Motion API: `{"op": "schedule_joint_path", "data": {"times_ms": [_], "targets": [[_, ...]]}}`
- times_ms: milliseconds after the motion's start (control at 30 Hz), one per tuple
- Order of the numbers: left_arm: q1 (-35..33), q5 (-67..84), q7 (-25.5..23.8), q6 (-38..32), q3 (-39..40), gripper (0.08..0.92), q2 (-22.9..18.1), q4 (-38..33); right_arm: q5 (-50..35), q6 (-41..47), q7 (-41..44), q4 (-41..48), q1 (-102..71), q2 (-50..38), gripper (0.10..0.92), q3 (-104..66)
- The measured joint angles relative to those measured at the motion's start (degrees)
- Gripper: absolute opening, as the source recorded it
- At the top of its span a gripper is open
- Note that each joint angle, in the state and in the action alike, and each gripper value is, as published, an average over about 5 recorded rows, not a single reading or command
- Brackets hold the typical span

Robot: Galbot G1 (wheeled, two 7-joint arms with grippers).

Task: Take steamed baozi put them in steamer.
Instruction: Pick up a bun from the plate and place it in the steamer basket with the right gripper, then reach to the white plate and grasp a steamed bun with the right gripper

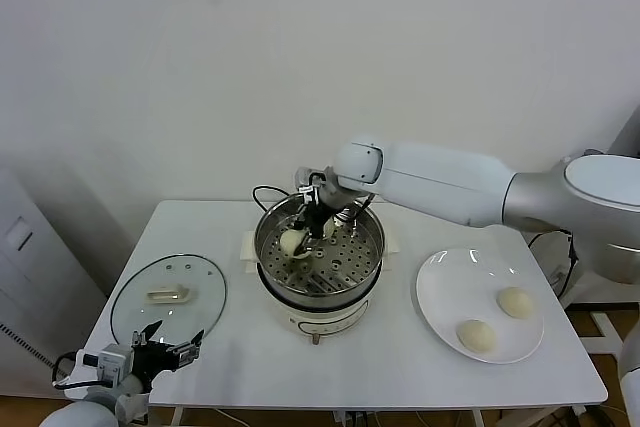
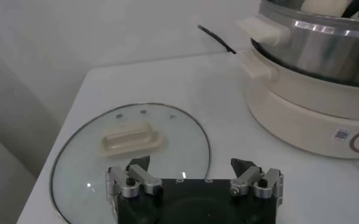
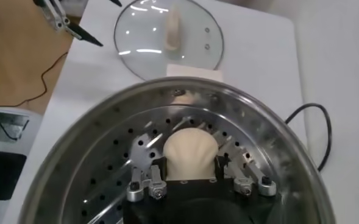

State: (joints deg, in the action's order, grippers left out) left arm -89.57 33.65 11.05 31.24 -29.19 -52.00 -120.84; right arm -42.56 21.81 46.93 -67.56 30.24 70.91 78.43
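The steamer point(image 1: 352, 269) stands mid-table, a shiny pot with a perforated tray point(image 3: 103, 176) on a white base. My right gripper point(image 1: 301, 236) reaches down into it from the right and is shut on a cream baozi point(image 1: 291, 243). In the right wrist view the baozi point(image 3: 191, 149) sits squeezed between the two fingers point(image 3: 158, 165), just above the tray. Two more baozi point(image 1: 516, 302) point(image 1: 477, 335) lie on the white plate point(image 1: 445, 292) at the right. My left gripper point(image 2: 191, 167) hangs open and empty over the near edge of the glass lid point(image 2: 130, 143).
The round glass lid point(image 1: 168, 297) lies flat on the table's left side. A black cable point(image 1: 262, 193) runs behind the steamer. The steamer's white side handle point(image 2: 255, 30) juts toward the lid. The table's front edge is close to my left gripper point(image 1: 170, 344).
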Motion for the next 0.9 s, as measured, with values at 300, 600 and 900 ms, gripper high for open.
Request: {"op": "schedule_joint_path", "data": {"times_ms": [300, 600, 900], "targets": [[-0.28, 0.06, -0.03, -0.11, -0.21, 0.823, -0.02, 0.0, 1.12, 0.06, -0.85, 1.17, -1.47, 0.93, 0.682, -0.77], [-0.64, 0.21, -0.03, -0.18, -0.55, 0.823, 0.22, -0.03, 1.41, -2.17, 3.9, -0.26, 1.77, -3.18, 0.821, -1.69], [-0.8, 0.69, -0.03, -0.16, -1.33, 0.823, 0.81, -0.53, 4.91, -7.71, 14.11, -4.98, 9.48, -15.52, 0.823, 1.2]]}}
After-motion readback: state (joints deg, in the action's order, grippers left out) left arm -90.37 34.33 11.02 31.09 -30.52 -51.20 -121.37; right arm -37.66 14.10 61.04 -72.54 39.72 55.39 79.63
